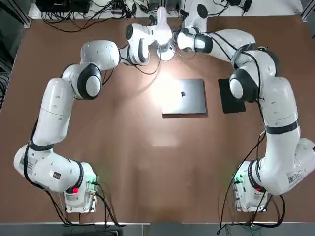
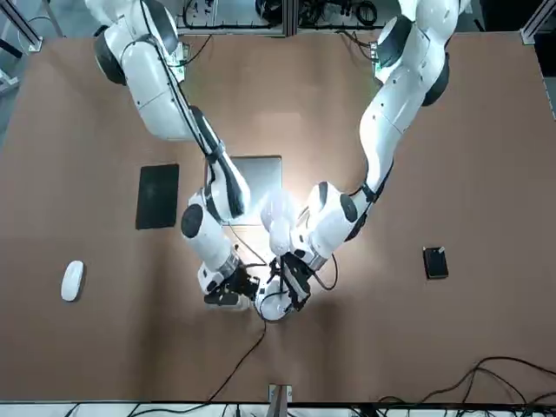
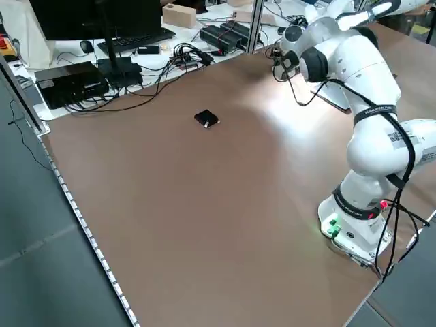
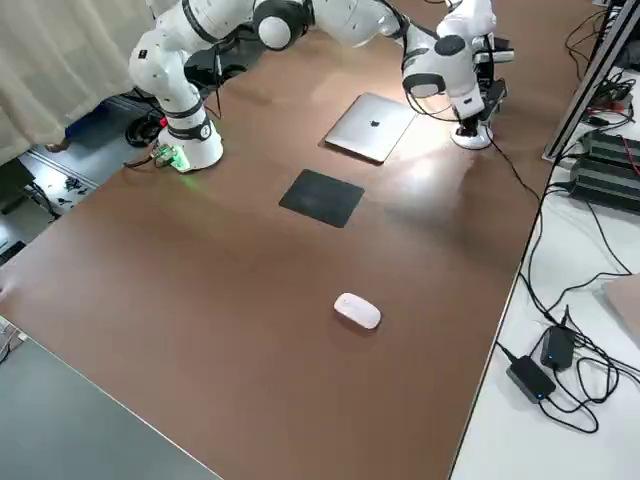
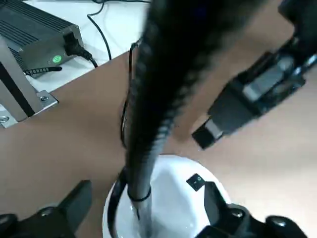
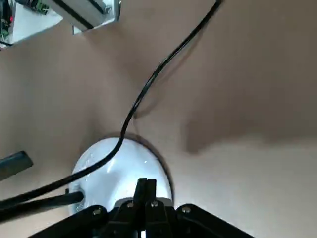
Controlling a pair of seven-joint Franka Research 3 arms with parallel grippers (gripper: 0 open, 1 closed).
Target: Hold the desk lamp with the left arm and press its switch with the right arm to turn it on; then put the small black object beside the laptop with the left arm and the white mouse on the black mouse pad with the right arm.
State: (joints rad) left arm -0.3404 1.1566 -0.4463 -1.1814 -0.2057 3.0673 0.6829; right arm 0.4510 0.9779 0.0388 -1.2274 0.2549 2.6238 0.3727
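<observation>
The desk lamp (image 5: 183,213) stands beyond the laptop (image 4: 370,127), near the far edge of the table; the left gripper (image 5: 148,196) is over the lamp's base, its jaws spread on two sides of the neck (image 5: 143,215) and not pinching it; the right gripper (image 6: 146,184) is at the base also, with its jaws pressed together.

I judge that the lamp is rather light, with the weight low in its disc; the neck looks stiff and slim, so it is the good place to hold, low down and with modest force; the glossy base may slide under a push on the small black switch (image 5: 195,182).

The white mouse (image 4: 358,310) looks smooth and maybe slippery; it is best taken across its narrow sides; the small black object (image 2: 435,262) seems hard and light, to be gripped by opposite edges; the mouse pad (image 4: 322,197) is thin and can stay flat.

The laptop bears an apple-shaped logo (image 4: 374,124); a label (image 1: 294,177) on the right arm has writing too small for reading.
</observation>
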